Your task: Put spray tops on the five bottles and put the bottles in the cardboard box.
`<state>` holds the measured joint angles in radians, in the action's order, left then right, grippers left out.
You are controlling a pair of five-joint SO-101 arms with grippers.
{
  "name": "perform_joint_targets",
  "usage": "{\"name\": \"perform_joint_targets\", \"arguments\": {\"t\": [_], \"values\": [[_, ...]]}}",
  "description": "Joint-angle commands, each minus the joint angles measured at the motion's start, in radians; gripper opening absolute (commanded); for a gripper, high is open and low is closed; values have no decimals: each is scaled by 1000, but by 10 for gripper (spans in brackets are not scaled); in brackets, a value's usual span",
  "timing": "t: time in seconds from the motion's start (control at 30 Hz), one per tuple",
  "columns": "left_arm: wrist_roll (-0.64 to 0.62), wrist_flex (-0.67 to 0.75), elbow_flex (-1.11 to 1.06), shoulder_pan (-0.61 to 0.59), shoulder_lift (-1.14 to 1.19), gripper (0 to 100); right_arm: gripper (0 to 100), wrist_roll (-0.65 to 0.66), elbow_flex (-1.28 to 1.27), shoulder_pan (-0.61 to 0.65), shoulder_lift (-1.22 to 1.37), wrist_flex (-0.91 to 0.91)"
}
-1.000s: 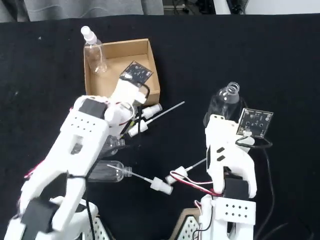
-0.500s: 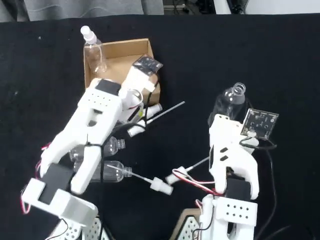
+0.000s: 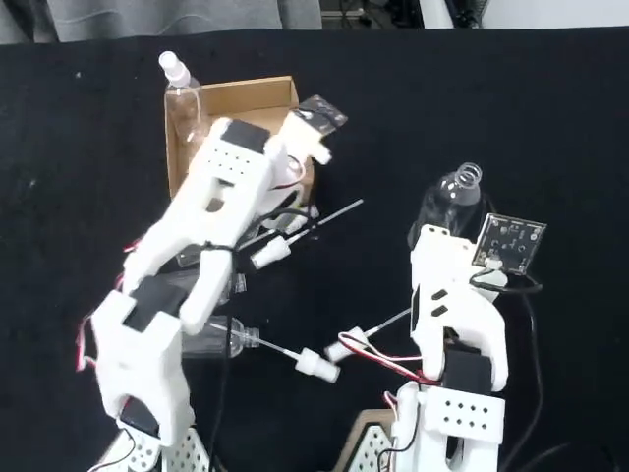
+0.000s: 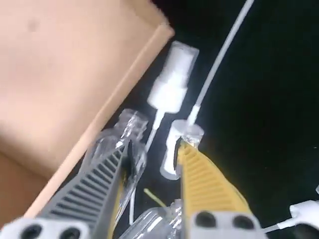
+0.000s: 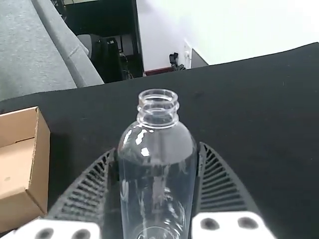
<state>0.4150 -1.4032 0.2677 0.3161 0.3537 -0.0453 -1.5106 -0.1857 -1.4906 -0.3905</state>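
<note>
My right gripper is shut on a clear, uncapped bottle, held upright at the right of the table. My left gripper is open and hangs just off the right wall of the cardboard box, above two spray tops and a bottle neck. In the high view that gripper sits over the spray tops. A capped bottle stands in the box's far left corner. Another bottle lies near the front.
Two more spray tops with long tubes lie between the arms' bases. A further bottle is partly hidden under the left arm. The table is black cloth, with free room at the far right.
The left arm has swung away from its base toward the box, carrying its wrist along the box's right wall. The right arm has barely moved with its bottle.
</note>
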Motion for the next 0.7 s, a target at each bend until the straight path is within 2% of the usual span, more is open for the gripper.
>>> {"name": "perform_joint_targets", "arguments": {"t": [0.0,0.43,0.67], "values": [[8,-49,145,28,44,153,88,-5,27,-23,-27,28],[8,-172,479,22,296,193,88,0,27,-18,-27,29],[26,-169,527,28,371,189,89,0,27,-18,-27,29]]}}
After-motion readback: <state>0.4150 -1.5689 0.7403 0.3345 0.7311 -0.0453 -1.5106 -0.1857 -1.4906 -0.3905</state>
